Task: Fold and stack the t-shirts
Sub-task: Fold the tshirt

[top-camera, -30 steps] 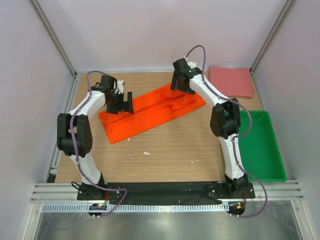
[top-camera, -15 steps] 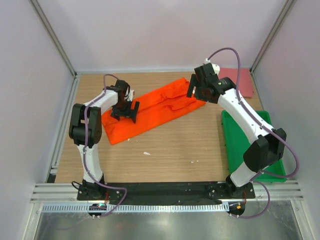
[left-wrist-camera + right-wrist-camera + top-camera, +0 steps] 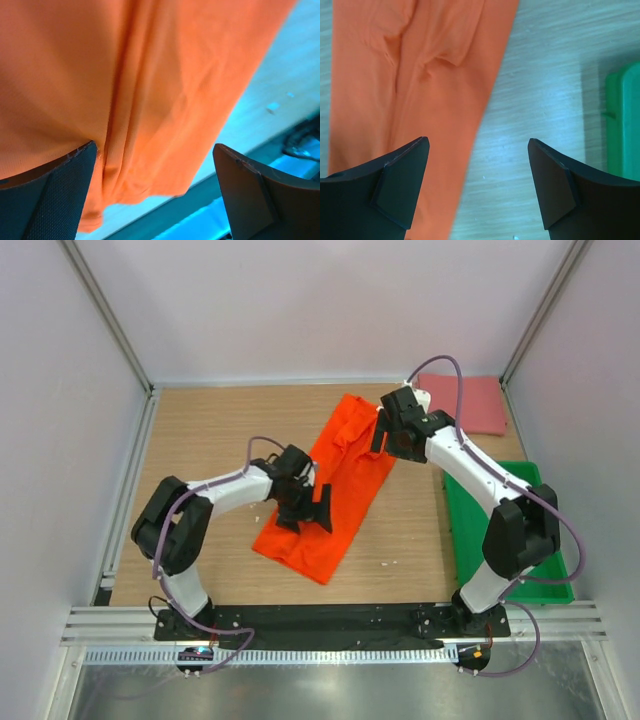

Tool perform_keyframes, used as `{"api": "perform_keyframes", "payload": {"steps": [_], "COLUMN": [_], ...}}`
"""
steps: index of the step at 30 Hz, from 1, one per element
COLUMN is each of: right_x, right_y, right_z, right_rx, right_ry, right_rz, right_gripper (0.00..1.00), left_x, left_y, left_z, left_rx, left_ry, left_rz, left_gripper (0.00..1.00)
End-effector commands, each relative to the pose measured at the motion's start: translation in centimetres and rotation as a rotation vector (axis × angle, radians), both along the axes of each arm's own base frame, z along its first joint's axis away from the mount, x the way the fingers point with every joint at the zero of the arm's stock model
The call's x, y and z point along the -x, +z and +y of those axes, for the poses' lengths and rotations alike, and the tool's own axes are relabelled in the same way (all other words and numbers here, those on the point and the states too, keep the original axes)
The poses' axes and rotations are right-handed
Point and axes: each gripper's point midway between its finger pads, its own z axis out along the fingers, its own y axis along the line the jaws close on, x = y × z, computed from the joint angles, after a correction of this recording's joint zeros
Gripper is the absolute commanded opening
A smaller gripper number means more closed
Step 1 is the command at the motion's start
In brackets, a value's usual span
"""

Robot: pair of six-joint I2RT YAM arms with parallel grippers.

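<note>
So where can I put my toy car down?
Bare wood lies in the far left corner, beside the orange shirt, and at the front between that shirt and the green tray. The middle is crowded; the pink shirt fills the far right corner.

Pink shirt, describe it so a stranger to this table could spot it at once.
Start at the wooden table and go to its far right corner, behind the green tray. The pink shirt lies there flat, folded into a neat rectangle. Unlike the orange shirt, a long strip mid-table, it is dull pink-red and compact.
</note>
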Motion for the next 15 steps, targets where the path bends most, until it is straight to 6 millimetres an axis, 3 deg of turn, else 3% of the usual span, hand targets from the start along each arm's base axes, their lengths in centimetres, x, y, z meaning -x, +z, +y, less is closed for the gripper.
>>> {"api": "perform_keyframes", "payload": {"steps": [1,4,6,7,8,9,10,11,12,15], "right_x": [-4.5,-7.5,-8.8,-10.1,-10.8,-11.8,-12.4,-12.9,-13.9,-15.4], "right_y": [0.3,-0.6,-1.3,-0.2,-1.9,-1.2,-1.5,-3.2,-2.6,-4.6], "right_z": [1.2,2.2,2.4,3.0,3.3,3.7,4.0,4.2,4.7,5.4], "right_rx": [-0.009,0.024,0.041,0.029,0.047,0.034,0.033,0.049,0.040,0.048], "right_ry": [-0.022,-0.005,-0.009,-0.006,-0.001,-0.004,0.000,0.003,0.009,0.021], "right_rz": [-0.087,-0.093,-0.086,-0.114,-0.087,-0.113,-0.115,-0.091,-0.113,-0.098], "right_gripper": [0.86,0.86,0.86,0.86,0.86,0.86,0.86,0.86,0.86,0.86], "left_x": [2.0,0.5,-0.8,-2.3,-2.8,-3.1,-4.3,-4.4,-4.7,-5.5], "left_y": [4.4,9.9,12.9,14.9,15.9,17.2,17.8,19.1,19.6,20.0], "left_z": [-7.0,-8.4,-7.3,-5.6,-4.7,-3.7,-2.1,-1.3,-0.6,1.7], "left_rx": [0.224,0.250,0.209,0.160,0.130,0.099,0.036,0.033,0.018,-0.020], "left_ry": [0.031,0.042,0.066,0.126,0.145,0.141,0.195,0.212,0.228,0.306], "left_rz": [0.016,-0.155,-0.273,-0.387,-0.435,-0.487,-0.561,-0.605,-0.633,-0.653], "left_gripper": [1.00,1.00,1.00,1.00,1.00,1.00,1.00,1.00,1.00,1.00]}}
